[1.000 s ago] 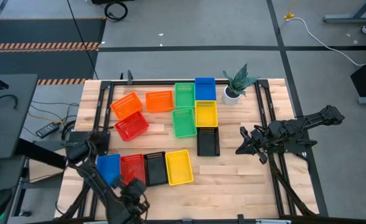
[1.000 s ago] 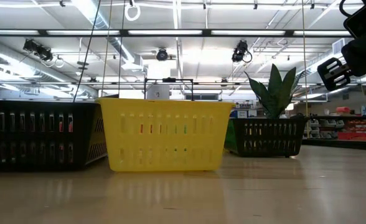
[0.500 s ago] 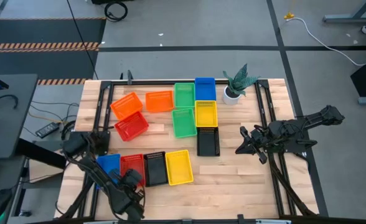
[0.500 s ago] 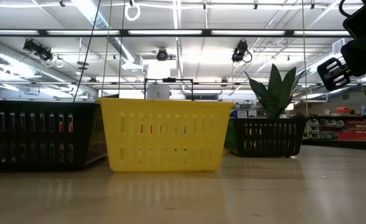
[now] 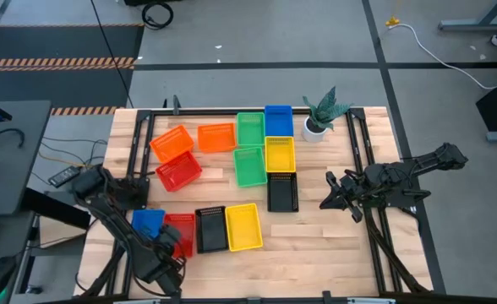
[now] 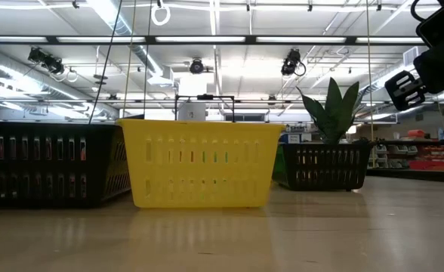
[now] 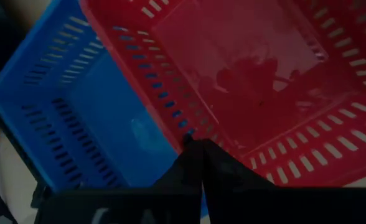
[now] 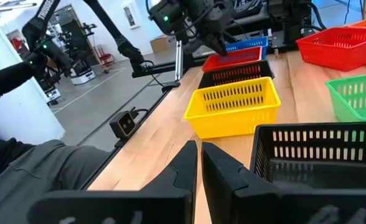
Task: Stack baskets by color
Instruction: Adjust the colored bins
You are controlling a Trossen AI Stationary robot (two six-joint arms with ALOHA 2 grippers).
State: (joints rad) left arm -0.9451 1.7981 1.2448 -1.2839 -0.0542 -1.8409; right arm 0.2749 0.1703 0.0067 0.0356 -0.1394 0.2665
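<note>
Now left end effector [image 7: 198, 144] closed and empty at red basket [image 7: 245, 74] wall, beside blue basket [image 7: 77, 106], right end effector [image 8: 198, 152] nearly closed, empty.

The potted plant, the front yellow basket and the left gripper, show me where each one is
potted plant [image 5: 319, 127], high view, on its white pot.
front yellow basket [image 5: 243, 226], high view, middle of its floor.
left gripper [image 7: 198, 146], left wrist view, between its fingertips at the red basket's [image 7: 245, 68] rim.

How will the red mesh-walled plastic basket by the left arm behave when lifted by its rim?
Probably light: the red mesh-walled plastic basket is thin, slotted and empty. If pinched at one rim by the left end effector, it will likely hang tilted and could snag the blue plastic basket it overlaps. The slotted wall may flex slightly.
</note>
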